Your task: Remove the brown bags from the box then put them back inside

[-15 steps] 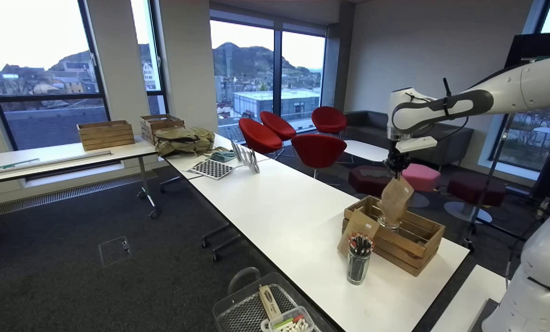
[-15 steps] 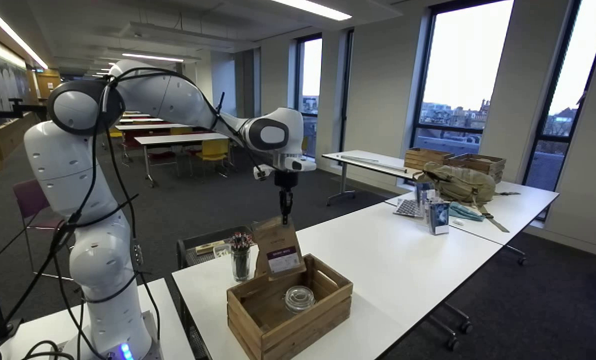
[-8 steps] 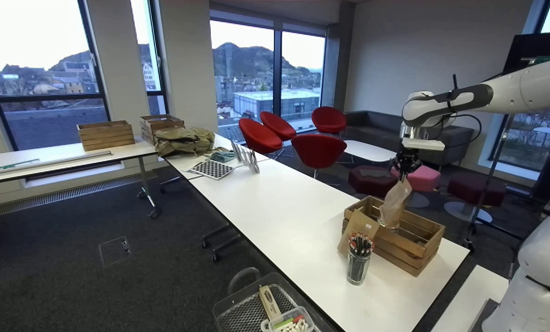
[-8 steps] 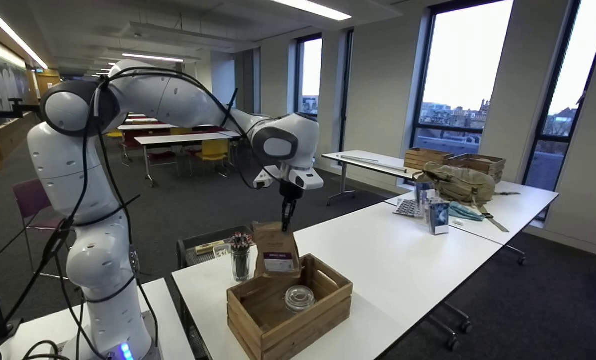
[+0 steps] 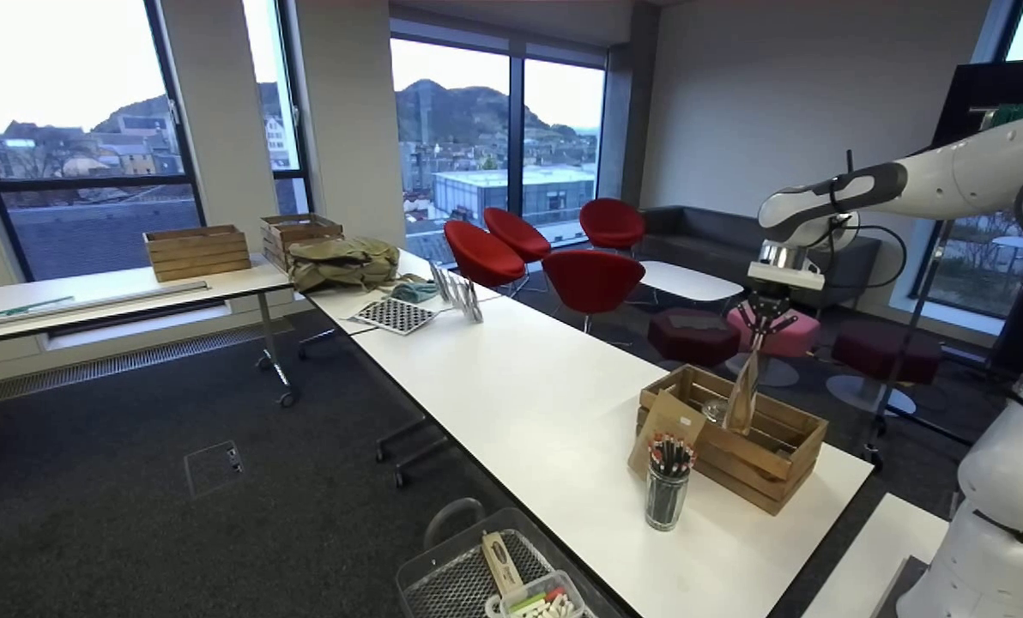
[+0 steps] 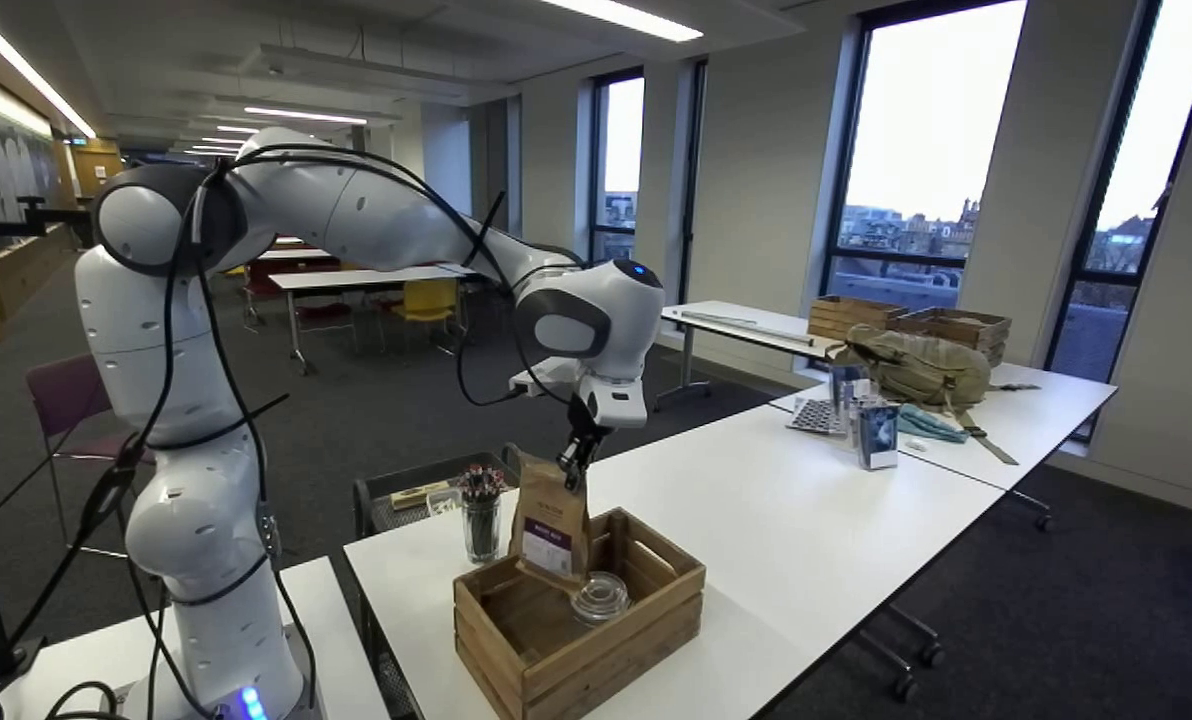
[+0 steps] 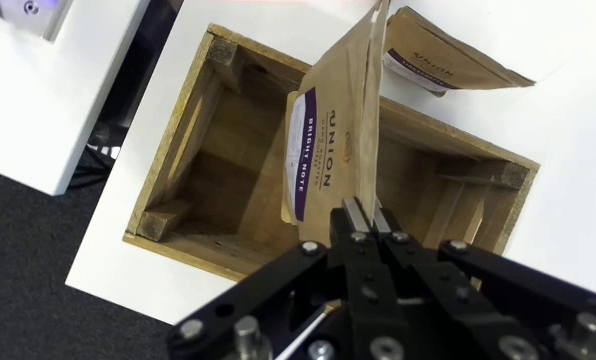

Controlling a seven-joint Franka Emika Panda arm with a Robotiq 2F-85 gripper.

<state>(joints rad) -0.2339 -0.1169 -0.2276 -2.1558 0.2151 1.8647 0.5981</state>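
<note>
1. Wrist view: upper edge crops the held bag; its smallest print I cannot read.
2. Wrist view: my gripper hides part of the crate.
3. In an exterior view, pencils cover part of the bag outside the crate.
4. In an exterior view, the lower edge crops the bottom of the crate.

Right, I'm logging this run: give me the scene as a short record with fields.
Gripper: closed on Bright Note bag, top corner
Pose of Bright Note bag: tilted, lower end over or inside wooden crate; contact with its floor unclear
Other brown bag: outside crate, on table
Inside crate: clear glass jar
Near other brown bag: glass of pencils
</note>
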